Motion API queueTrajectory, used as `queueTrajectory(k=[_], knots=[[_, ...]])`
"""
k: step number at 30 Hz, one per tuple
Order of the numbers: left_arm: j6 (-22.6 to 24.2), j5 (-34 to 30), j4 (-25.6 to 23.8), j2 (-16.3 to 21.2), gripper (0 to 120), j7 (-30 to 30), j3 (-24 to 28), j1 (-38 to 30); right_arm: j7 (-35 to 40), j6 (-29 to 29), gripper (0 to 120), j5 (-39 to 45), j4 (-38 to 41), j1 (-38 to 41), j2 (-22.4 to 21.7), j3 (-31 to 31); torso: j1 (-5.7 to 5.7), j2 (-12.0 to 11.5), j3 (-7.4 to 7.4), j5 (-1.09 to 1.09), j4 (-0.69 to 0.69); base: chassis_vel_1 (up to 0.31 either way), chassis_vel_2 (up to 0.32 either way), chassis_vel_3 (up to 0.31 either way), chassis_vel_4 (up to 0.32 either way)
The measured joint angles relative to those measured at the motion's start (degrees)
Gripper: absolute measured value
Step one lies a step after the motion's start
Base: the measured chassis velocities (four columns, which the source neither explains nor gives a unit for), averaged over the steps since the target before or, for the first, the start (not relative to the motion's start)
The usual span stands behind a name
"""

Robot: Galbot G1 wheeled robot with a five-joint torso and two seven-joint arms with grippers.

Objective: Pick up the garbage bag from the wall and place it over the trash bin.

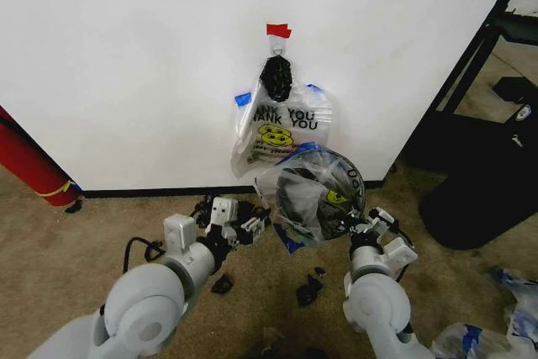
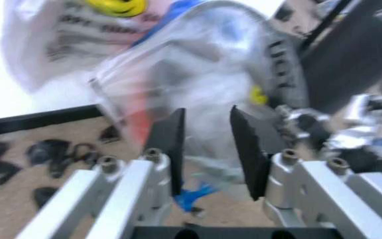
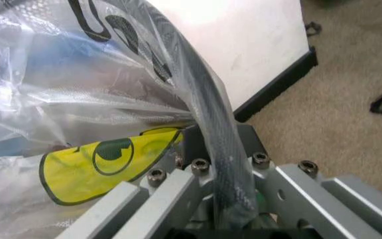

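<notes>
On tan carpet (image 1: 101, 208) below white wall (image 1: 126, 56), right gripper (image 3: 221, 164) pinching bagged trash bin (image 1: 315, 195) rim, left gripper (image 2: 208, 149) narrowly parted.

beige carpet (image 1: 101, 233), black baseboard (image 1: 151, 192)

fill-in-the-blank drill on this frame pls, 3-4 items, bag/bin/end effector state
1. The garbage bag is stretched over the black wire ____.
2. The right end effector is shut on the bin's ____.
3. The left end effector has its fingers ____, at the bag's side.
4. The bundle of bags hangs on the ____.

Missing words: trash bin; rim; open; wall
</notes>
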Motion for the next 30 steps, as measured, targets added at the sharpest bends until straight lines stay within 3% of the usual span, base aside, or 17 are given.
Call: queueTrajectory(k=[5,8,13,14,20,30], knots=[[1.28,-3.52,-0.90,0.99,3,-0.30,1.18,-3.25,-0.56,1.05,0,-3.25,-0.28,-0.12,-0.29,-0.86,0.00,0.00,0.00,0.00,0.01,0.000,0.000,0.000,0.000],[1.88,-4.06,-0.54,1.39,0,-1.11,2.80,-5.33,-0.62,1.33,0,-3.97,-0.28,-0.12,-0.13,-1.01,0.00,0.00,0.00,0.00,0.01,0.000,0.000,0.000,0.000],[4.58,-11.54,4.15,1.49,0,-6.10,13.90,-22.08,-1.07,3.78,0,-10.23,-1.37,-0.26,1.38,-2.84,0.00,-0.01,0.01,0.02,0.00,0.000,0.000,0.000,0.000],[4.58,-11.54,4.15,1.49,0,-6.10,13.90,-22.08,-1.07,3.78,0,-10.23,-1.37,-0.26,1.38,-2.84,0.00,-0.01,0.01,0.02,0.00,0.000,0.000,0.000,0.000],[5.29,-17.44,11.05,-3.74,0,-9.13,27.67,-37.29,-2.49,6.40,0,-15.95,-1.92,-1.63,2.75,-3.64,0.01,-0.01,0.01,0.03,-0.02,0.000,0.000,0.000,0.000],[5.31,-24.93,21.09,-11.45,0,-14.26,32.87,-44.44,-2.64,7.03,0,-16.56,-2.97,-1.36,2.66,-3.65,0.00,-0.01,0.01,0.01,-0.01,0.000,0.000,0.000,0.000]])
